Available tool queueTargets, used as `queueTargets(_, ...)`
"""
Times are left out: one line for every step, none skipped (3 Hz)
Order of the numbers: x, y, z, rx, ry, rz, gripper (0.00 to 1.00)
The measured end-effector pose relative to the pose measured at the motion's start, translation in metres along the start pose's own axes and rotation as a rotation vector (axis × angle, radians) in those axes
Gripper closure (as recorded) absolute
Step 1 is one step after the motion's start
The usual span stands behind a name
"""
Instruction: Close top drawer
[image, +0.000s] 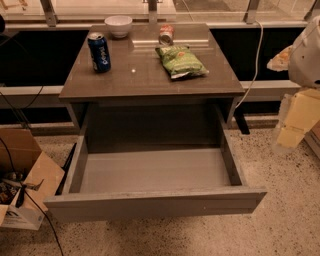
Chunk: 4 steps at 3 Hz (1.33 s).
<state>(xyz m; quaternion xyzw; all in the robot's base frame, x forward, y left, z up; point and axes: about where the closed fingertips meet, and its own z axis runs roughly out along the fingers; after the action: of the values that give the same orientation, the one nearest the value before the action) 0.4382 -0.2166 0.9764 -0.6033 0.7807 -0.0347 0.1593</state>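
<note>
Filling the middle of the view with a low grey-brown cabinet (150, 82), square and glossy on top. Showing, directly beneath the cabinet's top, the top drawer (155, 202) pulled far out toward the camera and standing wide open. Presenting on that drawer a wide, plain, flat front with no handle, grey-brown like the cabinet, its lit upper edge paler. Revealing behind the front a light grey floor and light grey side walls running back into the dark of the cabinet's body.

Setting an open cardboard box (27, 172) on the speckled floor to the cabinet's left, near the drawer's front corner, with dark cables trailing around it.

Placing the gripper (299, 117) well off to the cabinet's right, at the edge of view, pale yellow below a white rounded arm housing (307, 50), apart from the drawer and touching no part of the cabinet. Holding its jaws wide open.

Resting on the cabinet's top a green chip bag (181, 62) right of centre and an upright blue can (99, 52) toward the left. Adding a white bowl (118, 25) at the back left edge and a tipped can (166, 35) lying at the back, just behind the bag.
</note>
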Motion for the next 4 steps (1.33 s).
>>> queueTargets(0.0, 0.0, 0.0, 0.0, 0.0, 0.0, 0.0)
queueTargets(0.003, 0.003, 0.005, -0.011, 0.001, 0.0, 0.22)
queueTargets(0.013, 0.011, 0.024, -0.064, 0.013, 0.002, 0.46)
queueTargets(0.029, 0.029, 0.052, -0.105, -0.011, -0.012, 0.69)
